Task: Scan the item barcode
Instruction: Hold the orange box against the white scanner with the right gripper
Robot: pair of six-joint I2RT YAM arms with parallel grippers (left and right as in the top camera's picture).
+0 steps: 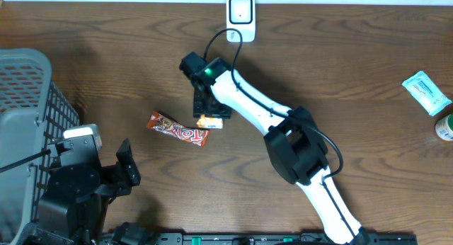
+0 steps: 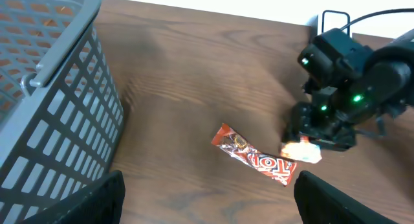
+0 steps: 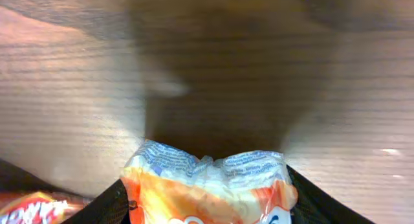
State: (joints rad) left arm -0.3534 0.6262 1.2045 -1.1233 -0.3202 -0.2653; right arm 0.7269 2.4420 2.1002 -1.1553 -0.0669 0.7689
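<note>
An orange and white snack packet (image 3: 207,188) lies on the wooden table near the middle, seen small in the overhead view (image 1: 210,122). My right gripper (image 3: 207,201) reaches down over it, and both black fingers press against its sides, bunching the wrapper. A white scanner (image 1: 241,17) stands at the table's far edge. My left gripper (image 2: 207,201) hovers high at the front left, open with nothing between its fingers. It is well apart from the packet (image 2: 301,151).
A red candy bar (image 1: 177,130) lies just left of the packet, touching or nearly touching it. A grey mesh basket (image 1: 28,96) fills the left side. At the right edge are a teal packet (image 1: 427,91) and a green-capped item (image 1: 446,127).
</note>
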